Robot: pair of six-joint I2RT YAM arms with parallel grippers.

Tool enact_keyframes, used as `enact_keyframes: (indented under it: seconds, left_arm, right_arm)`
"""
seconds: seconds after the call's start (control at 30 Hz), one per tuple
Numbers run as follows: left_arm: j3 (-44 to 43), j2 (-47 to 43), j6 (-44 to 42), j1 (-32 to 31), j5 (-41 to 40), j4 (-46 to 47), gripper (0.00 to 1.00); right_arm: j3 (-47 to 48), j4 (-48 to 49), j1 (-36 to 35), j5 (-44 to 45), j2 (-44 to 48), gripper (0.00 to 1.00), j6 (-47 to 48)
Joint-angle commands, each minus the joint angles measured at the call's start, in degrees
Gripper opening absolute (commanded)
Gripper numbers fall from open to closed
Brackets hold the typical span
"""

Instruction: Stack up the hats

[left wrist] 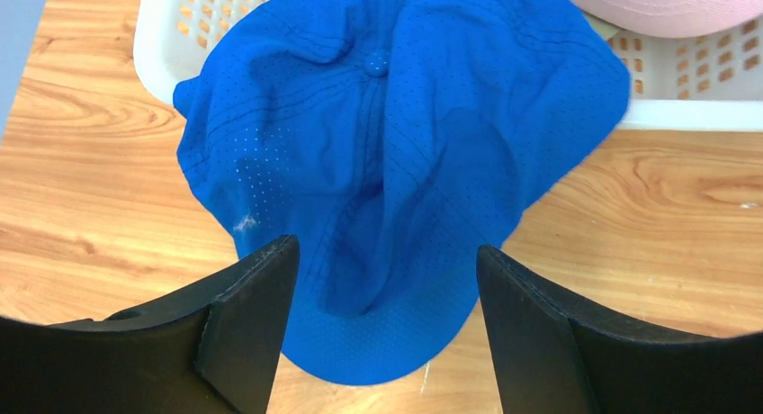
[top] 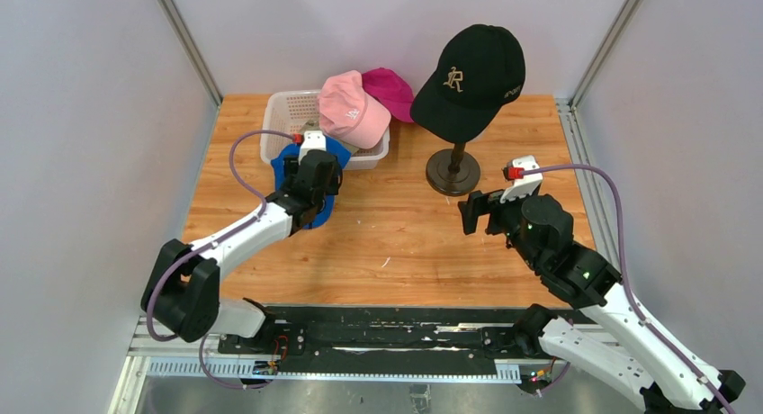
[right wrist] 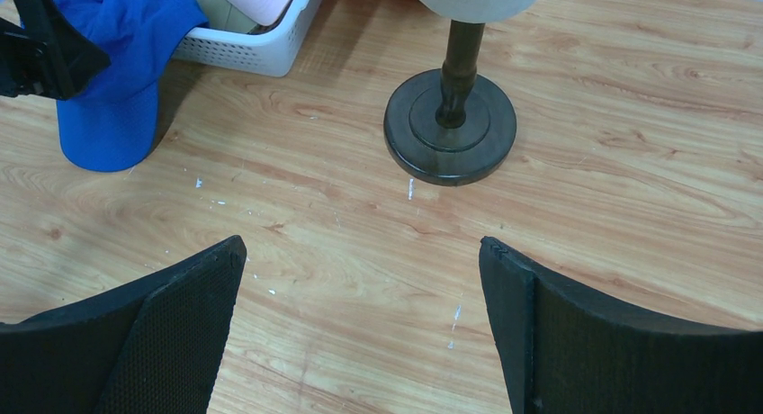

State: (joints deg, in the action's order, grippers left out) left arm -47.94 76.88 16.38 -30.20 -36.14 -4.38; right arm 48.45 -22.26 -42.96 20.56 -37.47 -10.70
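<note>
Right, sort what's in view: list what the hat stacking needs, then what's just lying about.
For the job: black hat, blue hat, pink hat, magenta hat.
Just lying about: white basket, mannequin stand.

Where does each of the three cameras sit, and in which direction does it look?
Top external: above and behind the bases, looking down on the table; left arm and right arm show.
Left wrist: on the left arm, facing down at the blue cap by the basket; open left gripper in view.
Right wrist: facing forward and down at the stand; open right gripper in view.
Shared: both wrist views show the blue cap and basket.
</note>
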Motion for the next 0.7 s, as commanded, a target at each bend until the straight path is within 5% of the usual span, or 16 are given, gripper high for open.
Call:
enact_keyframes:
  seconds: [0.0,0.33,0.4,0.57,0.67]
  left_arm:
    - [0.8,2.7,0.7,3.0,1.4,5.0,0.75]
    - [1.2,8.2,-1.0,6.2,4.7,11.2,0.62]
    - [1.0,8.9,-1.4,6.4,5.0,11.7,0.52]
    - [0.7,7.3,-2.1,6.4,5.4,11.3,0.08]
    - [0.6,3.8,-2.5,6.5,5.7,10.0,0.03]
  right_arm:
    - [-0.6,1.7,0.2,0.2,-0.1,0.99,0.4]
    - [-1.2,1.7,0.3,1.4,-0.2,0.99,0.7]
    - [-1.3,1.8,0.3,1.6,-0.3,0.99,0.8]
    - [-1.3,1.9,0.3,1.5,-0.6,0.99,0.6]
    - [-1.5,2.2,0.3,1.1,-1.1,1.0,0.5]
